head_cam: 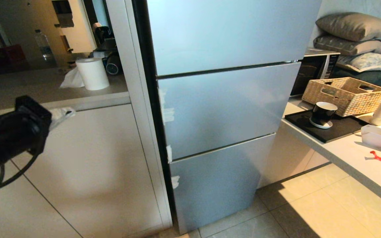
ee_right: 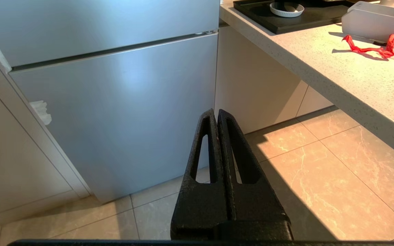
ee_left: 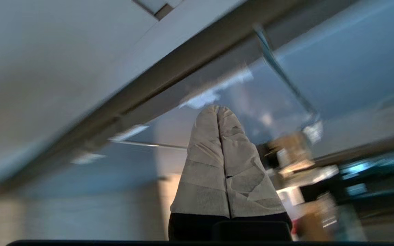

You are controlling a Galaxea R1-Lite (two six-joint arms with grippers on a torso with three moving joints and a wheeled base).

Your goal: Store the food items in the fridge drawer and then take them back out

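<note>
Found the right gripper (ee_right: 216,114) nearest, low in front of the fridge's (head_cam: 223,109) bottom panel, black fingers pressed flat together on nothing. Found the left gripper (ee_left: 217,112) raised off to the left of the fridge, tape-wrapped fingers likewise closed tip to tip and empty (aimed up at the fridge front, possibly at a seam between two panels, though hard to be sure from the wrist view).

Saw all three silver-blue panels of the fridge flush and closed. Saw no fridge drawer and no red pepper-like food item anywhere. Judged the drawer to sit behind one of those panels; could not place the food item at all.

Judged the step in hand to be opening the fridge with the left gripper. Called for:
- parting the fingers before reaching the panel
- hooking into the dark seam along a panel's left edge, not pushing at the smooth face
- pulling straight out from the fridge, clear of the white cabinet (head_cam: 88,172) on its left
- leaving the right gripper hanging out of the panel's path

Farther off, on the counter (ee_right: 320,68) to the right of the fridge, noted only a thin red ribbon (ee_right: 368,49), not food.
</note>
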